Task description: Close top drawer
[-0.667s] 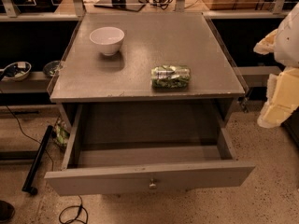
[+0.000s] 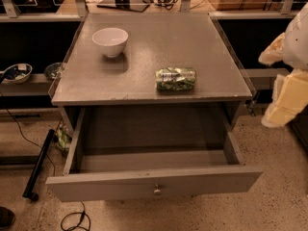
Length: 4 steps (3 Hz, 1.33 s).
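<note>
Top drawer (image 2: 154, 183) open, gripper (image 2: 283, 107) far right

The gripper (image 2: 283, 105) hangs right of the pulled-out top drawer (image 2: 120, 184).

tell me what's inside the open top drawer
Nothing shows inside the top drawer: only its bare grey floor. Its rear is hidden in shadow under the cabinet top. The gripper hangs to its right.
</note>
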Each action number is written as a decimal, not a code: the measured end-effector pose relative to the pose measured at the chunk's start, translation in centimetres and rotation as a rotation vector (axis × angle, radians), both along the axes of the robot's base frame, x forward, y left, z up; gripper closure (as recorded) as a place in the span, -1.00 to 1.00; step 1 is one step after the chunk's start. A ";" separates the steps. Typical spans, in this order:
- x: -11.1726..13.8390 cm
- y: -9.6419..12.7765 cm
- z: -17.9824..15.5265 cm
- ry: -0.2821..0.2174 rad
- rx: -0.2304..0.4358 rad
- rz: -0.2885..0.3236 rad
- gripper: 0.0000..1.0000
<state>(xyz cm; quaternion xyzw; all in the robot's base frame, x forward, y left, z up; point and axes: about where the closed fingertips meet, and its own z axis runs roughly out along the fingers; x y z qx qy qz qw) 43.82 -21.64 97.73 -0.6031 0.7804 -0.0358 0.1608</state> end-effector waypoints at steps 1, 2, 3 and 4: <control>0.0 0.0 0.0 0.000 0.000 0.000 -0.07; 0.0 0.0 0.0 0.000 0.000 -0.001 0.40; -1.1 -1.3 0.1 -0.003 0.022 -0.041 0.98; -2.9 -2.2 -2.0 0.036 0.036 -0.073 1.00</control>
